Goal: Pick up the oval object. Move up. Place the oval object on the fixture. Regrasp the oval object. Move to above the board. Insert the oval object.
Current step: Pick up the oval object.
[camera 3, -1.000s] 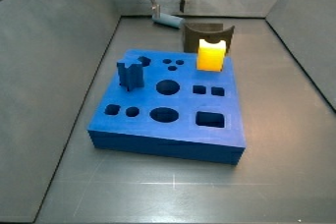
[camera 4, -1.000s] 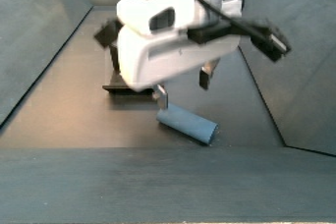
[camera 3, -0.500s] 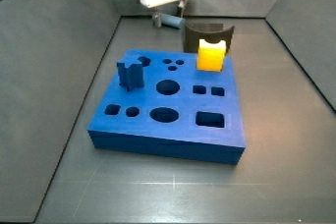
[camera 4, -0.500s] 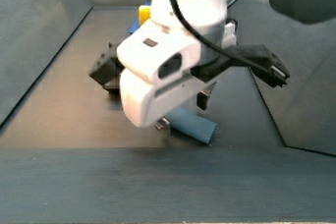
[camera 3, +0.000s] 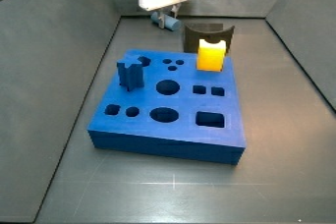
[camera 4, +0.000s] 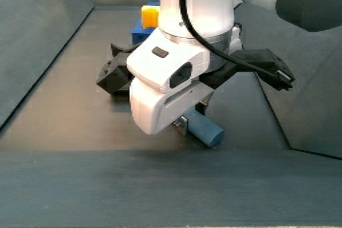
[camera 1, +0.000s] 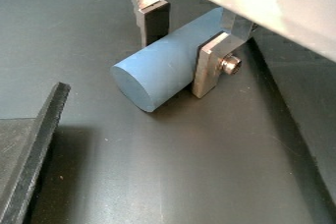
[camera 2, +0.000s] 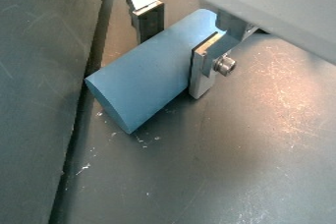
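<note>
The oval object [camera 1: 147, 71], a pale grey-blue peg, lies on its side on the grey floor [camera 1: 171, 169]. In both wrist views my gripper [camera 1: 182, 56] is down over it, one silver finger on each side of the peg [camera 2: 138, 85]. The nearer pad [camera 1: 210, 66] lies against the peg's side, and the far finger stands just behind it, so the jaws look open. In a side view the gripper [camera 3: 164, 16] is at the back, left of the fixture [camera 3: 207, 31] with its yellow block [camera 3: 211, 57]. The blue board [camera 3: 171, 110] lies in front.
A dark blue notched block [camera 3: 129, 73] stands upright on the board's left side. Grey sloping walls [camera 3: 66, 81] enclose the floor on both sides. A dark flat edge [camera 1: 27, 169] lies near the peg in a wrist view. The arm's white body [camera 4: 167, 77] hides part of the peg [camera 4: 205, 130].
The gripper has come down over the peg, and its fingers now stand on both sides of it at floor level. The peg has turned a little.
</note>
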Robot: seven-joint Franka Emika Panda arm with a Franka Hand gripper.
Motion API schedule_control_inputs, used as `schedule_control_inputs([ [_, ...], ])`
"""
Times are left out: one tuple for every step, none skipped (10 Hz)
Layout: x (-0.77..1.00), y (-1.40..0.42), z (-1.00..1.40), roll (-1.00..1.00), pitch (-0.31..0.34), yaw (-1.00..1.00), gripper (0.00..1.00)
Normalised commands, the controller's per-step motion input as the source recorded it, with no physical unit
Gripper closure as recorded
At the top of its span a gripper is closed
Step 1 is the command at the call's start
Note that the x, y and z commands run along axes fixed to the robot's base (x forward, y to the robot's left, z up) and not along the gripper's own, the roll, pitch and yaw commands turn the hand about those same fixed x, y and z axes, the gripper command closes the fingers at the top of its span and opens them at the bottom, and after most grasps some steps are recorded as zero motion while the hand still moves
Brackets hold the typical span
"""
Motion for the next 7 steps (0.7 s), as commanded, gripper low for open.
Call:
schedule_control_inputs([
  [0.00, 0.00, 0.00, 0.00, 0.000, 0.00, 1.00],
  [0.00, 0.00, 0.00, 0.00, 0.000, 0.00, 1.00],
  [0.00, 0.00, 0.00, 0.00, 0.000, 0.00, 1.00],
  [0.00, 0.00, 0.00, 0.00, 0.000, 0.00, 1.00],
  [0.00, 0.00, 0.00, 0.00, 0.000, 0.00, 1.00],
  [0.00, 0.00, 0.00, 0.00, 0.000, 0.00, 1.00],
  [0.00, 0.00, 0.00, 0.00, 0.000, 0.00, 1.00],
])
